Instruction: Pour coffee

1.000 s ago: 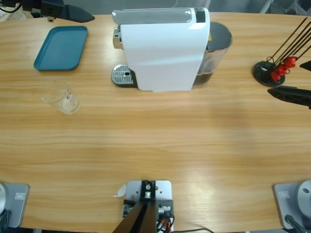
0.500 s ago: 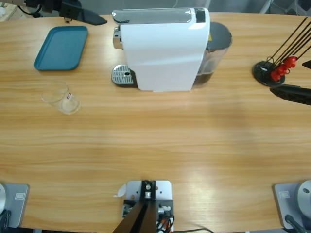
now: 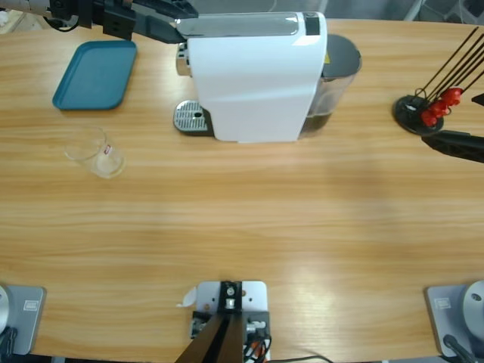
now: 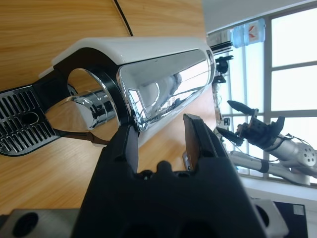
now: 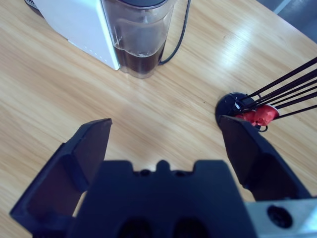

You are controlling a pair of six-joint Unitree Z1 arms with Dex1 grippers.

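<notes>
No coffee shows in any view. A white coffee machine (image 3: 257, 83) stands at the back middle of the table, with a silver lever (image 3: 234, 26) along its top and a metal drip tray (image 3: 189, 117) at its left foot. My left gripper (image 3: 175, 19) comes in from the upper left, open, at the lever's left end. In the left wrist view the chrome lever (image 4: 163, 84) ends just ahead of that gripper (image 4: 161, 141), close to one jaw. A clear glass cup (image 3: 94, 151) sits on the left of the table. My right gripper (image 5: 166, 136) is wide open at the right edge.
A blue tray (image 3: 94, 73) lies at the back left. The machine's dark round tank (image 3: 336, 76) sits at the machine's right side, also seen in the right wrist view as the tank (image 5: 141, 44). A black wire stand with red pieces (image 3: 423, 112) is at the far right.
My left gripper has travelled right along the table's back edge, from above the blue tray to the lever's end. The right gripper has barely moved.
</notes>
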